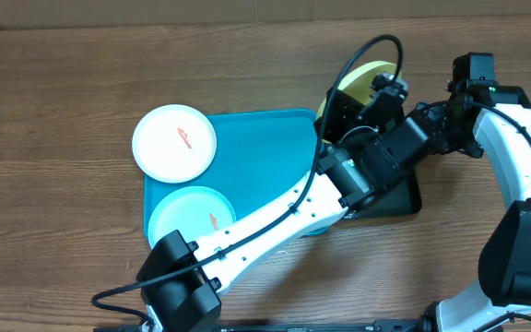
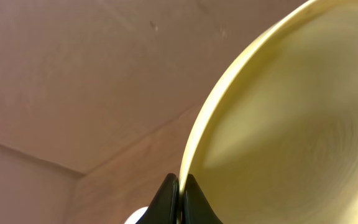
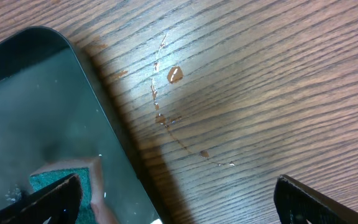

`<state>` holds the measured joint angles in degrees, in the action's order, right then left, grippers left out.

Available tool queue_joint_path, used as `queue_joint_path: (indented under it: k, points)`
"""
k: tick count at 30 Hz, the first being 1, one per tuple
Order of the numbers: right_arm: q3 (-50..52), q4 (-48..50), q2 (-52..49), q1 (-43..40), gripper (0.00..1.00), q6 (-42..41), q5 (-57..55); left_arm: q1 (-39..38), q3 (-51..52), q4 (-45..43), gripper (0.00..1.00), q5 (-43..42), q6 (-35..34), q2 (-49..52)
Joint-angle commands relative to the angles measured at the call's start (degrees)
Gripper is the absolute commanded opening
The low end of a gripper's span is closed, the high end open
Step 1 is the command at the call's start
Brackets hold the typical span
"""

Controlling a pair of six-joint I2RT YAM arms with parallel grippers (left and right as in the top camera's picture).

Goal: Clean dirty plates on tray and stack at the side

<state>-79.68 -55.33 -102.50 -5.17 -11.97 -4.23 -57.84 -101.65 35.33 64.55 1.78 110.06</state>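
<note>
My left gripper (image 2: 180, 190) is shut on the rim of the yellow-green plate (image 2: 278, 124), which fills the right of the left wrist view. In the overhead view that plate (image 1: 365, 79) is held tilted in the air beyond the far right corner of the turquoise tray (image 1: 265, 152). A white plate (image 1: 174, 141) with an orange smear lies over the tray's far left corner. The light blue plate (image 1: 190, 212), also smeared, lies in the tray's near left part. My right gripper (image 3: 179, 208) stands wide open over the table, beside the black tray's edge, holding nothing.
A glossy black tray (image 3: 30, 112) holds water and a green-and-pink sponge (image 3: 58, 177) next to my right gripper's left finger. Brownish droplets (image 3: 175, 74) mark the wooden table. In the overhead view the black tray (image 1: 399, 198) lies under both arms.
</note>
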Motion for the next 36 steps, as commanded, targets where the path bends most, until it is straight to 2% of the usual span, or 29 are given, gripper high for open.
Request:
queue_joint_path:
  k: [1,5,25,32,36]
  points:
    - [-0.63,0.15,0.59,0.04,1.0,-0.24,0.26,-1.07,-1.86,-1.92,0.04,3.85,4.83,-0.26]
    - [-0.63,0.13,0.59,0.04,1.0,-0.22,0.26,-1.55,-1.86,-3.76,0.04,4.28,7.5,-0.26]
    - [-0.63,0.13,0.59,0.04,1.0,-0.22,0.26,-1.55,-1.86,-3.87,0.04,4.22,7.37,-0.26]
    - [-0.63,0.11,0.59,0.04,1.0,-0.22,0.24,-1.55,-1.86,-0.85,0.04,0.61,2.27,-0.24]
    - [-0.63,0.13,0.59,0.04,1.0,-0.22,0.26,-1.55,-1.86,0.7,0.04,-2.32,2.25,-0.24]
